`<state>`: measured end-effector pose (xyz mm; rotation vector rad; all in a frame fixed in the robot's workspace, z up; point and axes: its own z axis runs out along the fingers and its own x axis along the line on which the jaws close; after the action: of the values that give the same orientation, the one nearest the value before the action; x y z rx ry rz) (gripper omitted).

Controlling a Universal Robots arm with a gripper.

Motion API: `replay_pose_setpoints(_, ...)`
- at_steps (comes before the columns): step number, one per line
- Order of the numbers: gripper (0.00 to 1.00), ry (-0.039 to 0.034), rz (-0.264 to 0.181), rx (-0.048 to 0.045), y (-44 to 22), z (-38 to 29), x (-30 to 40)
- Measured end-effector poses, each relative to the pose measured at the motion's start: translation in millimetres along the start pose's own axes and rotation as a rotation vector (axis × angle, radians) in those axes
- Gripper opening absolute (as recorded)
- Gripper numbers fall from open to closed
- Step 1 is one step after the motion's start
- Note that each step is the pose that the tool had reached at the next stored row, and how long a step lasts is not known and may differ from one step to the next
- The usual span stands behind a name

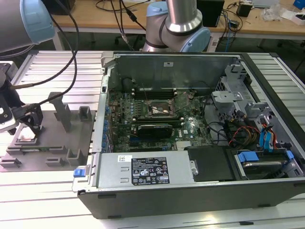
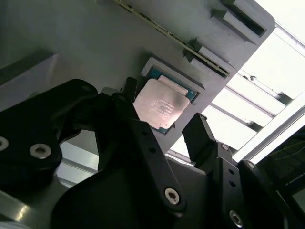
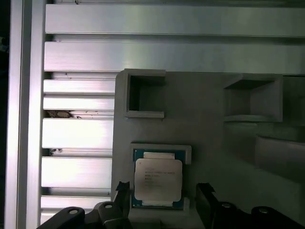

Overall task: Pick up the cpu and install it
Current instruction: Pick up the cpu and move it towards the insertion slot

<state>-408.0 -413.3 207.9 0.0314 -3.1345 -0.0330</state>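
Over the tray (image 3: 214, 143), our jaws stand apart around the cpu (image 3: 157, 179). If we squeeze crooked, it could slip.

Soft, even room light lies over the grey tray (image 1: 47, 143); its posts (image 1: 60, 110) cast faint shadows. In the second wrist view the slatted surface (image 2: 267, 81) beside the tray glares nearly white, and the cpu (image 2: 159, 107) on the tray carries a dull sheen.

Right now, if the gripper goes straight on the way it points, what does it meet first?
Probably the tray: the gripper is open astride the cpu, so its fingers would land on either side of it. Depth is unclear.
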Motion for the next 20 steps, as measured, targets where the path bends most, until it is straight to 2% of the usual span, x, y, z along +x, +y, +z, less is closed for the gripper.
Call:
replay_pose_setpoints(6,0.66,-0.0024,-0.013,0.0001,4.8,10.8,-0.1)
replay_pose_setpoints(11,0.66,-0.0023,-0.013,0.0008,10.1,14.8,3.9)
replay_pose_setpoints(15,0.66,-0.0018,-0.013,0.0081,10.1,17.6,4.9)
replay_pose_setpoints(20,0.66,-0.0020,-0.013,0.0099,9.7,19.3,4.8)
